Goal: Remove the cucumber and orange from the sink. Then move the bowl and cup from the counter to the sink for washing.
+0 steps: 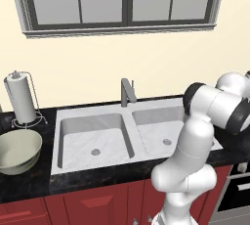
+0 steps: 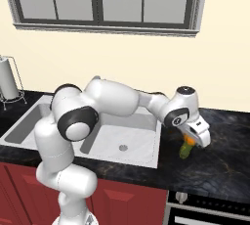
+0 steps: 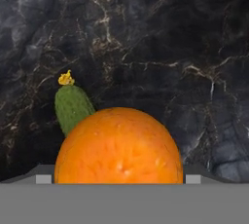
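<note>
**Q:** So, where is your hand, and what is in it?

**Me:** Right now my gripper [image 2: 191, 143] hangs low over the black stone counter [image 2: 219, 160], just to the right of the sink [image 2: 146, 153]. My fingers stand wide apart. The orange [image 3: 119, 145] sits between them, very close in the hand view, but I cannot tell whether it is gripped or already resting on the stone. I judge this is the put-down, since the fruit only has to leave the sink.

**Q:** And the cucumber?

**Me:** The cucumber [image 3: 72, 106] lies on the counter just behind the orange, its yellow flower tip pointing away from me. From the right base view a green end [image 2: 185, 150] shows below my hand. Both fruits look to be out of the sink, whose two basins appear bare.

**Q:** What is left?

**Me:** The bowl [image 1: 17, 150] waits on the counter at the far left, well apart from me, near a paper towel holder [image 1: 22, 99]. It and the cup are not yet moved.
</note>
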